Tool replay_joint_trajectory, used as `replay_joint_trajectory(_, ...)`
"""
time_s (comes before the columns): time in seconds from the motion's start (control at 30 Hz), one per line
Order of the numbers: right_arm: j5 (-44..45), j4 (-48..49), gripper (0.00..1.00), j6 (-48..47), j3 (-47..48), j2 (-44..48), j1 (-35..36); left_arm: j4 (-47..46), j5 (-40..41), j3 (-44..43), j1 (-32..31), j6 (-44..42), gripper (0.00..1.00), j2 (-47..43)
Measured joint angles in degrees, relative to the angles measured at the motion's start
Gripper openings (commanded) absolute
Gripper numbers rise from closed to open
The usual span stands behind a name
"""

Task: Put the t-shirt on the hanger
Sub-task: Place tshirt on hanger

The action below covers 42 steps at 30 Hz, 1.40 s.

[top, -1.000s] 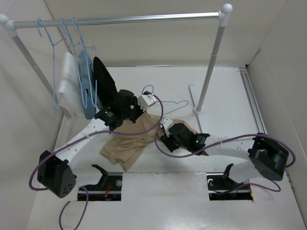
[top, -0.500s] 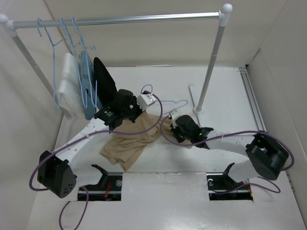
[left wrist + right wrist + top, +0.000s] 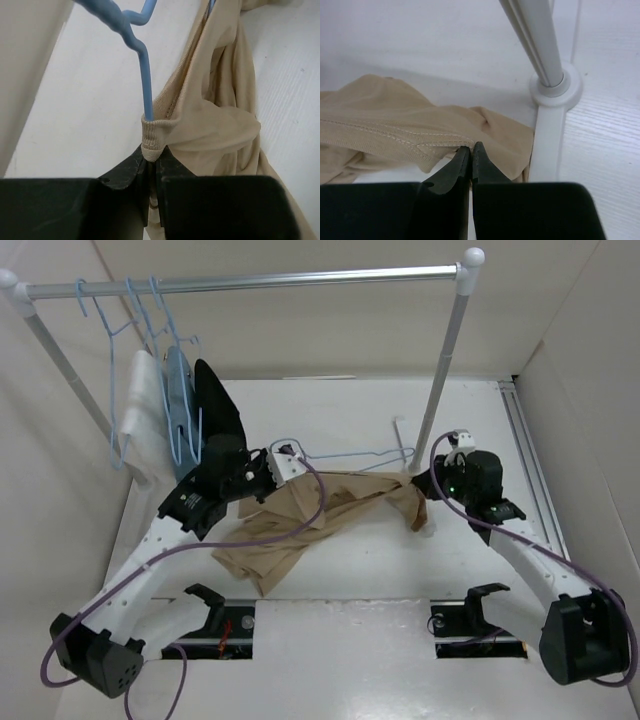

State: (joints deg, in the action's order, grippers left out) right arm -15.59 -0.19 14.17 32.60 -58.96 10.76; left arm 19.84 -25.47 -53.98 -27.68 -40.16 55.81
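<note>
The tan t-shirt (image 3: 300, 515) lies crumpled across the middle of the table, stretched toward the right. My left gripper (image 3: 278, 468) is shut on its ribbed collar (image 3: 151, 142). The light-blue wire hanger (image 3: 345, 455) lies beyond the shirt. In the left wrist view the hanger (image 3: 146, 85) runs down into the collar fold at the jaw tips; whether the wire is pinched too is hidden. My right gripper (image 3: 430, 490) is shut on the shirt's stitched hem (image 3: 420, 142) close to the rack's right post, and the jaws of this gripper (image 3: 471, 146) meet on the fabric edge.
A clothes rack's rail (image 3: 250, 280) spans the back, its right post (image 3: 440, 380) standing on a base (image 3: 555, 85) just beside my right gripper. At the left hang other blue hangers with a white garment (image 3: 145, 425), a light-blue one (image 3: 180, 390) and a black one (image 3: 218, 410). Enclosure walls stand on both sides.
The right gripper has shut on the shirt's hem and swung right to the rack post, stretching the shirt out. The left arm has risen a little, the hanger now lying flatter.
</note>
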Motion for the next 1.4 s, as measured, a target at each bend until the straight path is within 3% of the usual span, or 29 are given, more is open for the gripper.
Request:
replay_joint_trajectory(0.13,-5.5,-0.3,0.0,0.4,-0.8,0.2,-2.4,0.2,0.4,0.7,0.0,-3.2,0.0,-0.7)
replay_joint_trajectory(0.5,-12.7,-2.2,0.0,-2.4,-0.9,7.3,-4.5,0.1,10.9,3.3,-0.3,-8.0,0.0,7.2)
replay_joint_trajectory(0.87,-18.3,-3.3,0.0,-3.0,-0.2,5.7,-7.2,-2.4,9.3,12.2,-0.9,-16.0,0.0,-5.0)
replay_joint_trajectory(1.17,-25.3,-4.2,0.0,-6.4,2.4,5.3,-7.8,-3.4,17.8,9.1,-2.5,-13.4,0.0,7.4)
replay_joint_trajectory(1.4,-29.1,-5.9,0.0,-8.9,3.3,7.1,-8.1,-3.5,21.2,6.8,-3.1,-9.9,0.0,9.0)
